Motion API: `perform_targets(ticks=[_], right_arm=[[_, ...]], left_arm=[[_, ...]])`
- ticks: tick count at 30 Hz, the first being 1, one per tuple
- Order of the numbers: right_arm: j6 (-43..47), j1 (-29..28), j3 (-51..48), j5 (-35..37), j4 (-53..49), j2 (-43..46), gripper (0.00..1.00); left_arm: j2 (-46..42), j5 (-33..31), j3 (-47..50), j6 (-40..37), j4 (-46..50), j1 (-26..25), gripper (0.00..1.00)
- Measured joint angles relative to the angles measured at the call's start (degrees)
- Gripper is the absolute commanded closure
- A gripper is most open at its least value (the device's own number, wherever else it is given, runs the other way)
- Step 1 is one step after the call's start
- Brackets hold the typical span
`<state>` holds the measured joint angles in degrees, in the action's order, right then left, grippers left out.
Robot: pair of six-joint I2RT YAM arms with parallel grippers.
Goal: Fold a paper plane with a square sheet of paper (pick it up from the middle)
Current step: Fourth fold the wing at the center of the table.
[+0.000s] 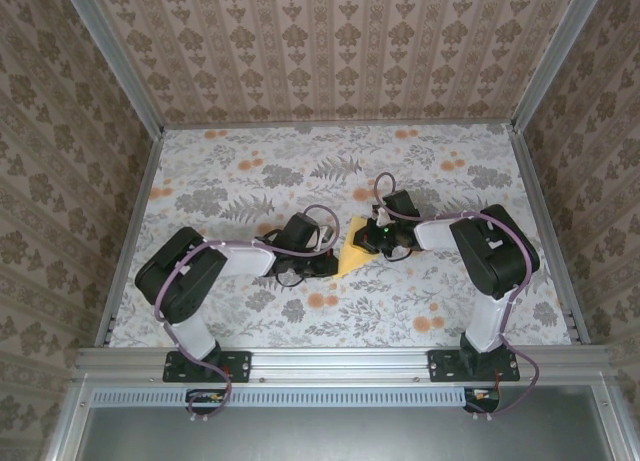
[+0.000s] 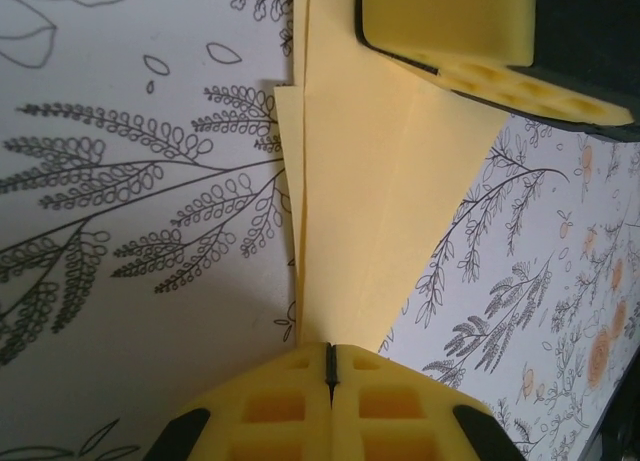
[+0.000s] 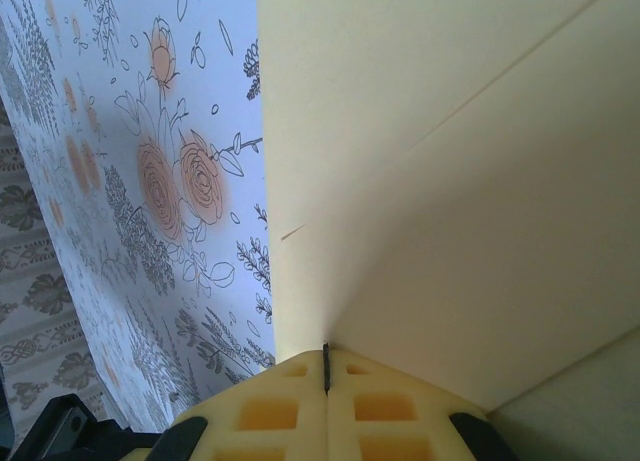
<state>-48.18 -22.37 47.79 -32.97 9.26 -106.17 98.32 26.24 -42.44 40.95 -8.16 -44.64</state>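
Note:
The paper plane (image 1: 352, 253) is a yellow sheet folded into a long triangle, held just above the floral table between both grippers. In the left wrist view the paper plane (image 2: 380, 181) shows layered edges along its left side and narrows toward my left gripper (image 2: 330, 366), whose jaws are shut on its tip. The right gripper's yellow fingers (image 2: 450, 31) clamp its side. In the right wrist view the paper plane (image 3: 450, 181) carries a diagonal crease, and my right gripper (image 3: 325, 366) is shut on its edge. From above, the left gripper (image 1: 337, 260) and right gripper (image 1: 368, 239) almost meet.
The table (image 1: 250, 181) is covered with a grey leaf print and small orange flower blotches (image 1: 320, 301). Patterned walls and metal rails (image 1: 130, 211) close in three sides. Both arms reach toward the middle, elbows out to the sides.

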Motion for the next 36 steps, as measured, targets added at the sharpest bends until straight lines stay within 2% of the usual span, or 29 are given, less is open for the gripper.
perform_targets(ticks=[12,23,30,36], right_arm=[[1.92,-0.83,-0.42,0.55,-3.74,2.73,1.0],[3.32,-6.56,-1.05,0.9,-6.16,4.87,1.0],[6.82,-6.62,-0.15,0.63,-7.76,2.82,1.0],[10.56,-3.96,1.7,-2.32,-9.62,0.96,1.0]], left_arm=[[0.72,0.57,-0.92,-0.02,2.03,-0.17,1.0],[0.74,0.28,-1.97,-0.04,4.57,-0.5,1.0],[1.01,0.04,-2.86,-0.24,6.25,-0.66,1.0],[1.73,0.09,-3.67,-0.79,7.02,-0.66,1.0]])
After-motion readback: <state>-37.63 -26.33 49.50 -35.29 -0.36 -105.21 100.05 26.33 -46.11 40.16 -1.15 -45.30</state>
